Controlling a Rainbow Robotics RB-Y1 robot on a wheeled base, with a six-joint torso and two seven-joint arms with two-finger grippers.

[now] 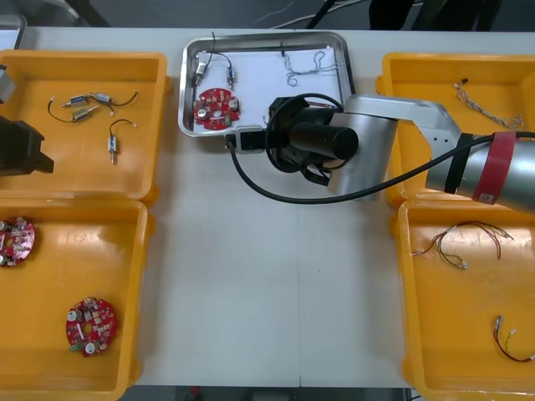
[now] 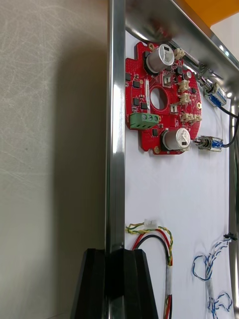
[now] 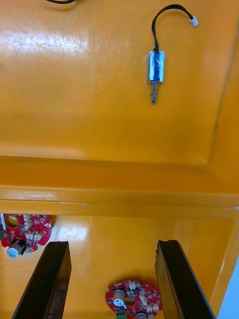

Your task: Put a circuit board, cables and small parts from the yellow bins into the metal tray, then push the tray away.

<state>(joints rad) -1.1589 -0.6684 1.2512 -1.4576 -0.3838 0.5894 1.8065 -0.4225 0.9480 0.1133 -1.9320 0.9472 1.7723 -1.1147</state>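
Now the closed right gripper (image 2: pixel 112 279) touches the metal tray (image 2: pixel 115 149) at its rim.

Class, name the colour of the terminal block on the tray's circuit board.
The terminal block is green, clearest in the right wrist view.

Silver cylindrical right arm (image 1: pixel 380 125), red band (image 1: pixel 495 167), black wrist (image 1: pixel 309 138), looping black cable (image 1: pixel 276 196), black tapered claw fingers (image 2: pixel 94 284)
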